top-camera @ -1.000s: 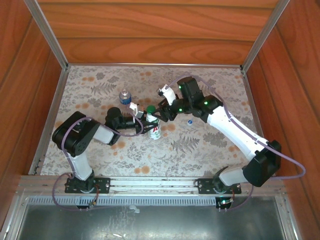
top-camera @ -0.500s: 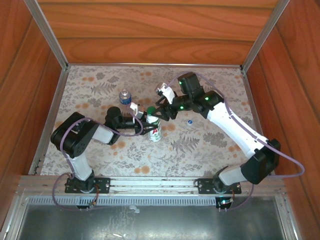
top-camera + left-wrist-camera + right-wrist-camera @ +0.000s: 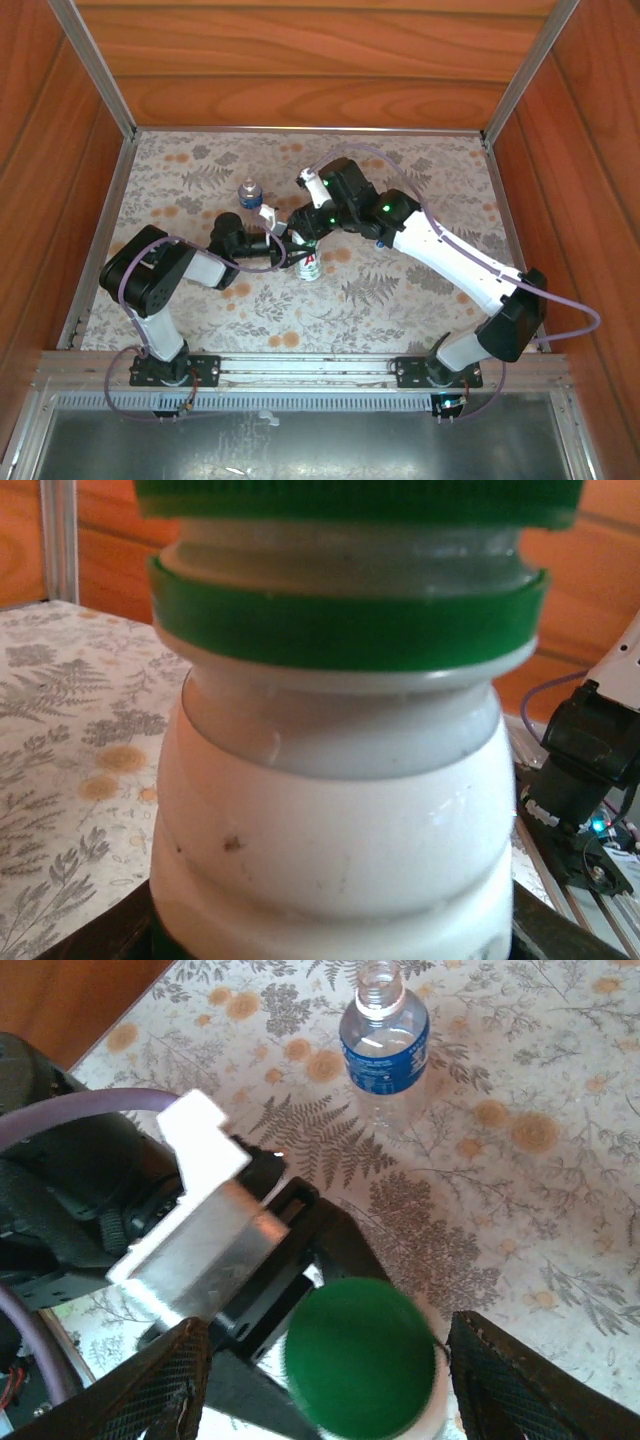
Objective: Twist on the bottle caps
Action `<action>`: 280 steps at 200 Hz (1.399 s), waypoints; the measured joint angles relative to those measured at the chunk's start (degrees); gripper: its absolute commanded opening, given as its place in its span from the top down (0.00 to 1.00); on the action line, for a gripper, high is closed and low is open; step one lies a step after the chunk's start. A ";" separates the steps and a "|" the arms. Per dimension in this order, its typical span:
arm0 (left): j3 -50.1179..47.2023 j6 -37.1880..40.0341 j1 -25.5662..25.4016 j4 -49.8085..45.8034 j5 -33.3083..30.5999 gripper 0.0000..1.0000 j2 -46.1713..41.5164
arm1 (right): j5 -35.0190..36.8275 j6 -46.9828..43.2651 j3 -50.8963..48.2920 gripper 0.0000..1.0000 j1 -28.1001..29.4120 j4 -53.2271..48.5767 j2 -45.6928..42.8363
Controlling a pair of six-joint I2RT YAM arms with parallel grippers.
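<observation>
Seen from above, the left gripper [image 3: 283, 243] is clamped on the side of a taller opaque white plastic bottle with a printed label [image 3: 310, 264]. It stands upright near the middle of the leaf-patterned table cloth [image 3: 420, 290], and the right gripper [image 3: 303, 230] hangs directly over its top; from here I cannot tell how that one's jaws stand. A short clear plastic bottle with a blue label [image 3: 248, 193] stands apart, further back and to the left, with neither arm on it. The left wrist camera shows the white bottle [image 3: 330, 830] close up, with the left gripper's dark fingers [image 3: 110, 938] pressed against its lower sides. A round dark green plastic screw cap [image 3: 360, 500] sits on the neck above a separate green ring [image 3: 350, 620]. A band of pale neck shows between them, so the green cap looks seated but probably not wound fully down. The right wrist camera looks down on the green cap [image 3: 358, 1360]. The right gripper [image 3: 340, 1385] is spread wide around it, one finger on each side and neither clearly touching. Beyond, the clear bottle [image 3: 385, 1035] shows an open, bare neck. I judge the task less than half done: the first cap seems to need closing on and turning home, and the clear bottle's capping is wholly left.
</observation>
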 measured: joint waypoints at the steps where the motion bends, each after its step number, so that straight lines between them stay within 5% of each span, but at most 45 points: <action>1: 0.00 0.00 0.00 0.02 0.00 0.46 0.00 | 0.24 0.11 0.09 0.34 0.09 -0.07 0.04; 96: 0.00 0.48 0.00 -0.66 -0.66 0.46 0.00 | 9.51 5.07 5.22 0.40 1.92 -5.01 5.57; 181: 0.00 0.83 0.00 -0.98 -0.68 0.46 0.00 | 8.39 6.34 5.62 0.55 1.95 -5.68 5.92; 280: 0.00 0.83 0.00 -1.14 -0.61 0.46 0.00 | 1.68 -2.64 5.53 0.57 0.04 -5.60 5.92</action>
